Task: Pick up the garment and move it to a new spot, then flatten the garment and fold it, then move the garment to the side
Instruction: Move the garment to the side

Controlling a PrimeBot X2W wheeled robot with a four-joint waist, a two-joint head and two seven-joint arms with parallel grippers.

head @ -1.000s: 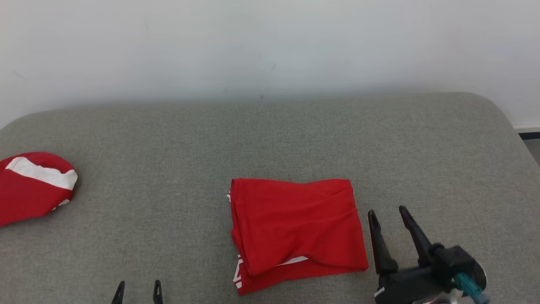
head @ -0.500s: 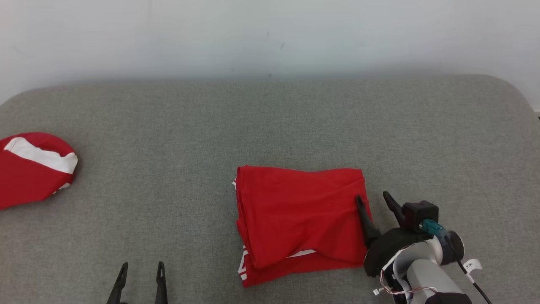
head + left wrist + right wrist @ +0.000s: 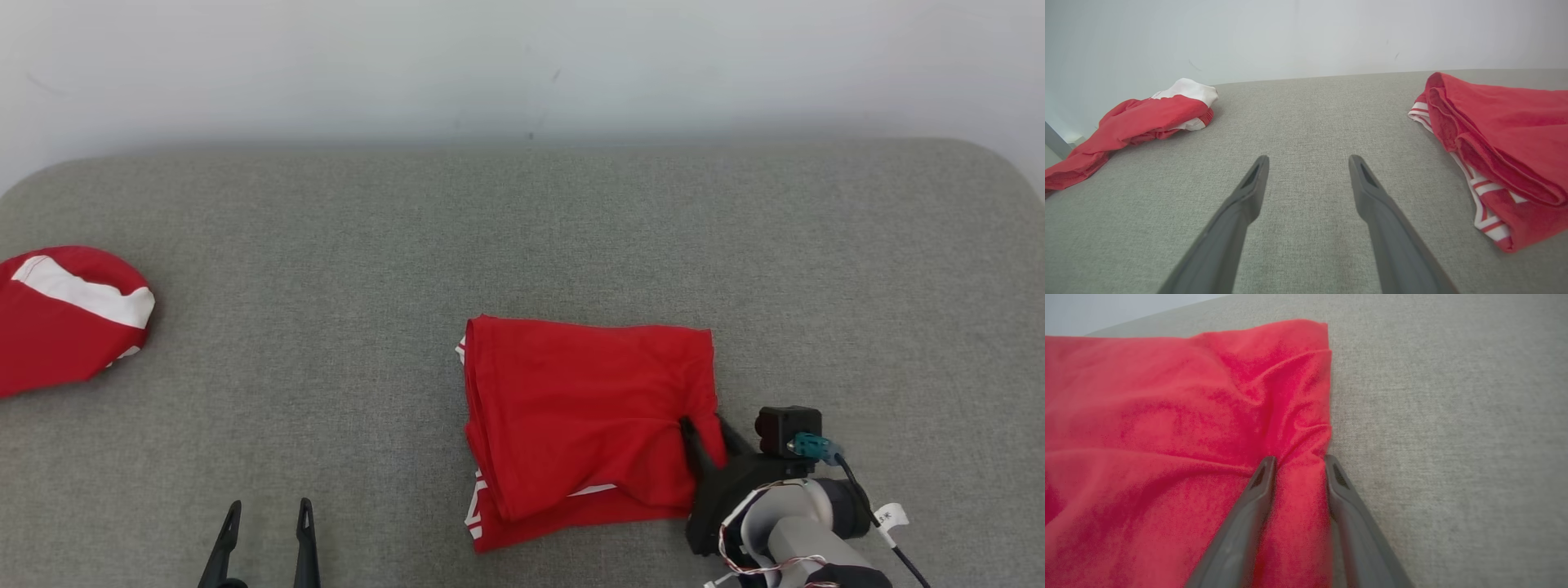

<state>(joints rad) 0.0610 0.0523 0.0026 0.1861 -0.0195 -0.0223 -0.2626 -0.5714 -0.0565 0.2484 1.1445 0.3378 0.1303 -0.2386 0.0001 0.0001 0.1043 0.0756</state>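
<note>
REMOTE OPERATION, HEAD AND WRIST CAMERAS: A broad grey fabric-covered surface point(image 3: 326, 245) with rounded far corners runs up to a plain white wall point(image 3: 522, 57), which carries a few small dark scuffs point(image 3: 556, 75). The covering's weave is fine and even in both wrist views.

The folded red garment point(image 3: 588, 416) lies flat on this surface, right of centre and toward the near edge in my head view. It is a rough rectangle of several layers, with white striped trim point(image 3: 473, 510) peeking from under its near left corner.

My right gripper point(image 3: 702, 425) comes in from the lower right at the garment's right edge. Its jaws are drawn narrow, with a raised pinch of red cloth between the two dark fingers. In the right wrist view, wrinkles fan out from the grip.

My left gripper point(image 3: 269, 504) pokes in at the bottom left, well apart from the garment, jaws wide with grey covering seen between them. A second red garment point(image 3: 65, 327) with a white band lies crumpled at the far left edge of the surface.

A small white tag point(image 3: 890, 516) hangs by the right wrist, near a teal connector point(image 3: 808, 446); its marks are too small for me to read. The garment's trim shows stripes, and I cannot make out letters there.
</note>
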